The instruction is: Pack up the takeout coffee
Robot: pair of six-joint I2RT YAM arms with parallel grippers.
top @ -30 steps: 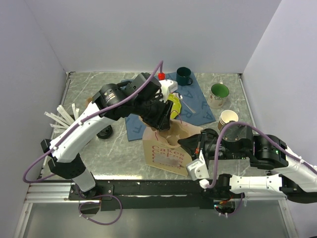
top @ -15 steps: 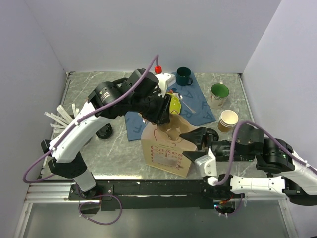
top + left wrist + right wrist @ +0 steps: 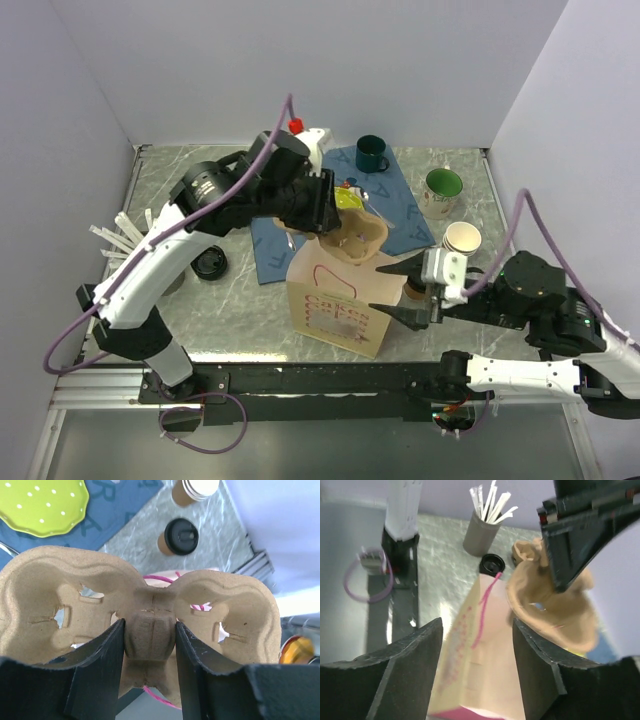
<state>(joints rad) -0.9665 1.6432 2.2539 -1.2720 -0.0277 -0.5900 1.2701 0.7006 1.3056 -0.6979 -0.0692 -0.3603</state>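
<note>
Nearest me, the right gripper (image 3: 378, 289) sat at 3 o'clock of the paper bag (image 3: 335, 315), its claw spread apart with nothing in it. Above the bag's mouth, at its 12 o'clock, the left gripper (image 3: 149, 630) was clamped on the middle rib of the pulp cup carrier (image 3: 358, 238). The takeout coffee (image 3: 178, 536) stood lidded on the table at about 3 o'clock of the bag, just beside the stack of lidless cups (image 3: 461, 240). Farther off, at 12 to 1 o'clock, the green plate (image 3: 42, 505) lay on the blue cloth (image 3: 395, 205).
</note>
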